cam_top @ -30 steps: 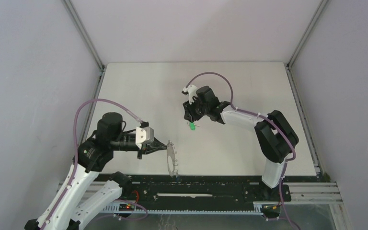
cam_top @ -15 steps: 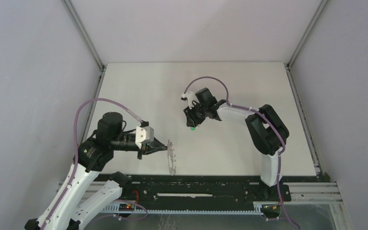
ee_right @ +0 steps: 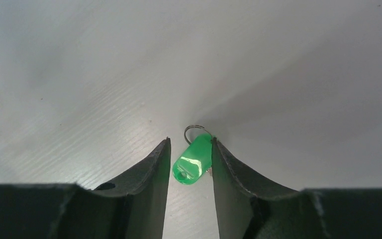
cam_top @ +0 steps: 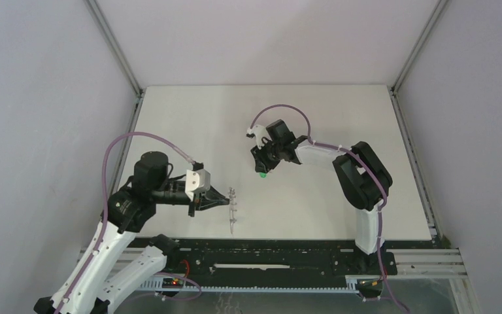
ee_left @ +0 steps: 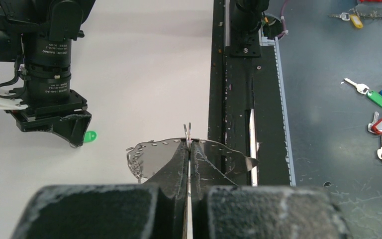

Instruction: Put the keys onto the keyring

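Note:
My left gripper is shut on the rim of the keyring, a grey metallic band with small wire loops. It holds the ring upright near the table's front edge. The green-headed key lies on the table at mid-table. My right gripper is down over it, open, one finger on each side. The key's head touches the right finger; a gap shows on the left. The key also shows in the left wrist view. No blue-headed key shows on the table.
The black rail runs along the table's front edge beside the keyring. Beyond it, on a grey floor, lie several spare keys with coloured heads. Frame posts stand at the back corners.
My right gripper has come down and closer over the green key, fingers now either side of it. My left gripper has turned the keyring so it looks narrower, edge-on from above.

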